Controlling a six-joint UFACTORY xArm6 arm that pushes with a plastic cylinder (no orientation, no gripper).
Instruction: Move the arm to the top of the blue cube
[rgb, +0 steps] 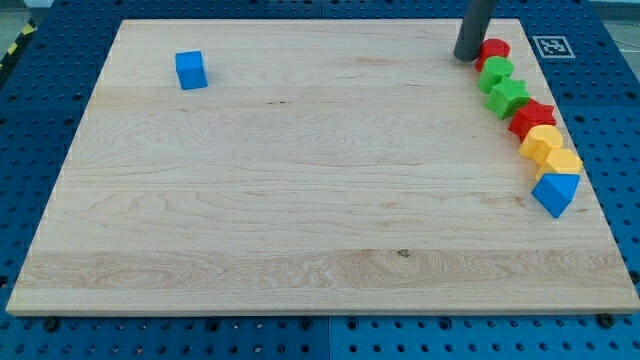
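Note:
The blue cube (190, 70) sits alone on the wooden board (300, 180) near the view's top left. My rod comes down at the view's top right, and my tip (466, 57) rests on the board just left of a red block (492, 52). The tip is far to the right of the blue cube, almost the whole board width away, and touches no part of it.
A curved row of blocks runs down the board's right edge: the red block, two green blocks (495, 72) (509, 96), a red star-like block (533, 117), two yellow blocks (543, 140) (562, 162) and a blue triangular block (556, 192). A marker tag (552, 46) lies beyond the top right corner.

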